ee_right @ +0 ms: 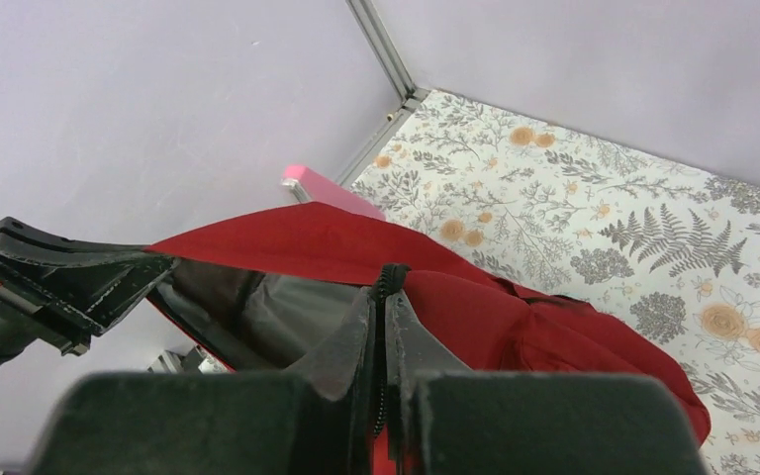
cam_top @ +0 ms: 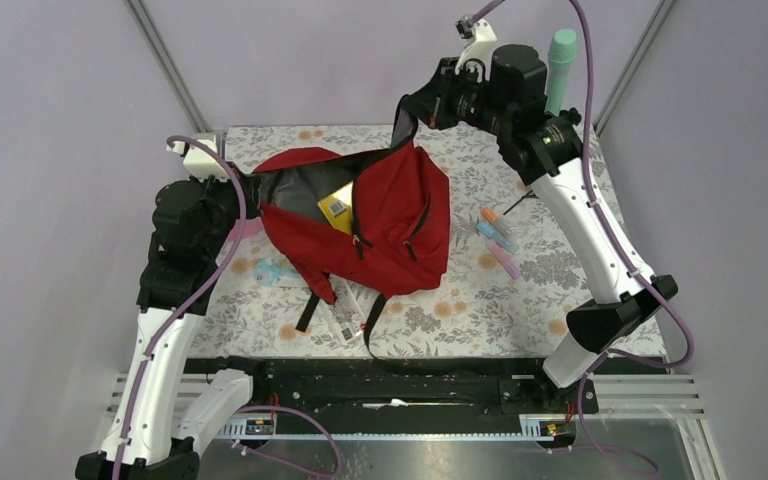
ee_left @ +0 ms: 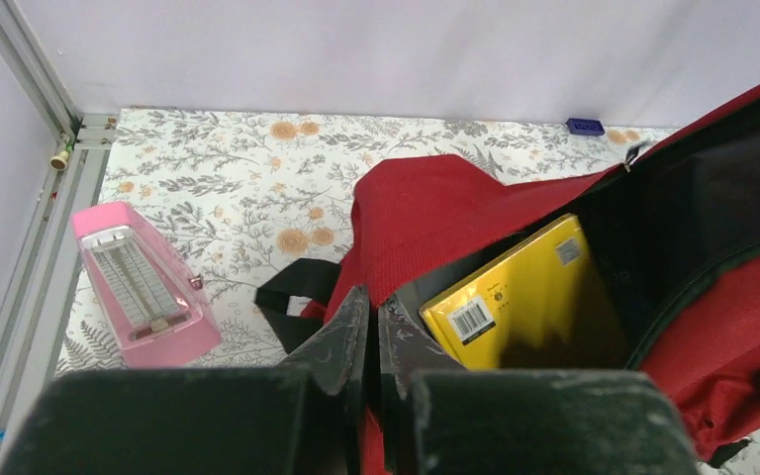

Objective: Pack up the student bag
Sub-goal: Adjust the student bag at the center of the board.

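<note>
— What couldn't you make out?

— Plenty. The bag (cam_top: 380,225) lay in the middle of the table (cam_top: 520,290) with its mouth open at the far-left end. The grey lining and shadow hid most of the inside. Only part of a yellow book (cam_top: 337,207) showed in there. At the bag's near edge a white packet (cam_top: 345,312) stuck out from underneath, beside a black strap, and I couldn't tell what it was. A pale blue bit (cam_top: 275,272) lay left of the bag, too small to name.

— And the pink case (ee_left: 143,287)?

— From above, the left arm covered nearly all of it. The left wrist view showed it whole, standing on the cloth beside the bag and apart from it. A mint-green cylinder (cam_top: 561,60) stood behind the right arm with its lower part hidden. Some pens (cam_top: 498,235) lay right of the bag, not touching it.

— The claws?

— The left claw (ee_left: 373,302) had its jaws pressed together, pinching the red rim at the left of the mouth. The right claw (ee_right: 384,297) was closed just as tight, with the black zipper edge nipped between its jaws, and it held that side up off the table. In both wrist views the claw's own body filled the bottom of the picture and hid whatever lay below.
</note>
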Motion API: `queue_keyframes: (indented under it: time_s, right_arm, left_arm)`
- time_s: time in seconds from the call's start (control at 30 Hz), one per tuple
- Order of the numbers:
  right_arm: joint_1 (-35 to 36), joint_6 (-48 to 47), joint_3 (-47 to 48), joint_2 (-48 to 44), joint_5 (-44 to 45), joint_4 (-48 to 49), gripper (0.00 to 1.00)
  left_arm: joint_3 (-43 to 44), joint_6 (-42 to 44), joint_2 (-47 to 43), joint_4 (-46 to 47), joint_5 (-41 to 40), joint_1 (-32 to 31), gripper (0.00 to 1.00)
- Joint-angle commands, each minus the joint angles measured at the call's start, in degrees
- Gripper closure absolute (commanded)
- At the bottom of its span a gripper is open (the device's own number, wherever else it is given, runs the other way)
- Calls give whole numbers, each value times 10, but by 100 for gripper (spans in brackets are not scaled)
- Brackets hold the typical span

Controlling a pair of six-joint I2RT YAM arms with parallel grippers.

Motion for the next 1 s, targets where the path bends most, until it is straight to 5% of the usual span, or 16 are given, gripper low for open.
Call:
queue_keyframes:
  time_s: [0.0,0.53,0.87,0.97]
  right_arm:
    - [-2,-6,6,-35,30,70,100]
    - [15,9,-108,-56,54,112,100]
    - [119,-50,-106,3,132,102,100]
    - [141,-46,-101,23,126,102,89]
  left_arm:
    - [7,5,-2,60,-18,2,100]
    - [-9,-104,82,61,109,1,100]
    - [-89,-169,82,37,80,0,100]
    - [-125,-189,60,30,50,1,99]
